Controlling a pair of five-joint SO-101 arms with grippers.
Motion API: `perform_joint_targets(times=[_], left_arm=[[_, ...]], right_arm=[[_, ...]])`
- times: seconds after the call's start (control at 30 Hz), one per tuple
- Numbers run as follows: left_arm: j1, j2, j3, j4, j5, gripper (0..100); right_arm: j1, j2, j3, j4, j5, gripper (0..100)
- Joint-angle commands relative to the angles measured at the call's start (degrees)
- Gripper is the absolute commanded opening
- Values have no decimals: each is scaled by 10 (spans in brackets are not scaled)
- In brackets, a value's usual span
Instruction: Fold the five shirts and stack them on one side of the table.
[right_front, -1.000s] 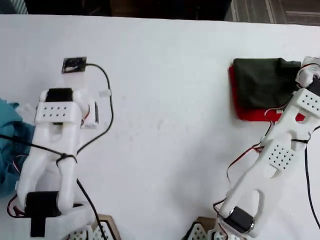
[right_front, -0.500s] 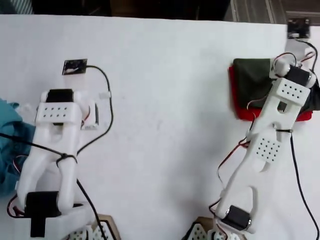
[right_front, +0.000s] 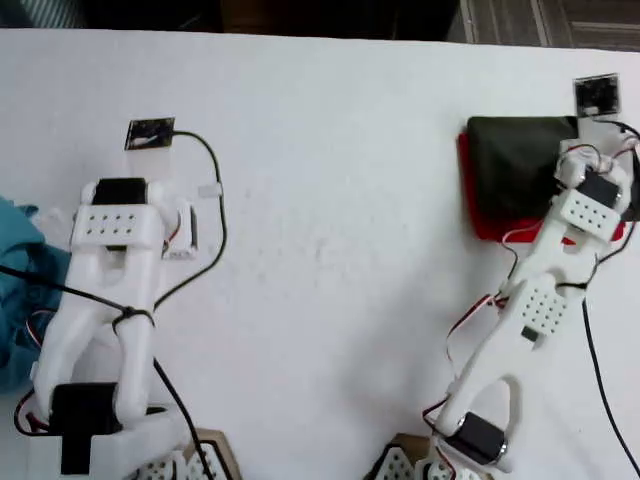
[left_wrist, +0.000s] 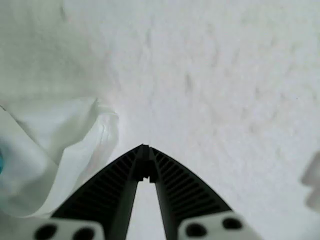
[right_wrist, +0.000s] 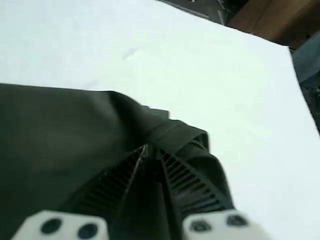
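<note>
Surroundings: I see a white bench (right_front: 340, 200). A black cable (right_front: 215, 200) loops over it beside the left arm (right_front: 110, 260).
In the way: the right arm (right_front: 545, 290) lies across the near right corner of the folded stack and covers part of it.
Folded stack: a dark green shirt (right_front: 515, 165) lies on a red shirt (right_front: 490, 228) by the bench's right edge, in the far half.
Loose shirt: a teal shirt (right_front: 20, 270) sits bunched at the left edge, beside the left arm.
Right pincer (right_wrist: 151, 150): narrow, tips together, right on a raised fold of the dark green shirt (right_wrist: 60, 130). I cannot tell whether any cloth is caught between them.
Left pincer (left_wrist: 145, 150): tips together with nothing between them, over bare bench.
Hard to make out: a pale crumpled sheet (left_wrist: 55, 150) lies just beside the left pincer, and I cannot tell whether it is cloth or plastic. The teal shirt is cut off at the frame.
</note>
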Motion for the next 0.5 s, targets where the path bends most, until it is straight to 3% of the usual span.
perform_joint_targets(times=[0.0, 0.27, 0.47], left_arm=[[-5, -28, -2, 0, 2, 25], [-2, -28, -2, 1, 2, 25], [-4, -28, -1, 2, 2, 25]], right_arm=[[26, -9, -5, -39, -72, 19], [55, -9, -10, -73, -177, 19], [68, -51, -27, 59, -276, 19]])
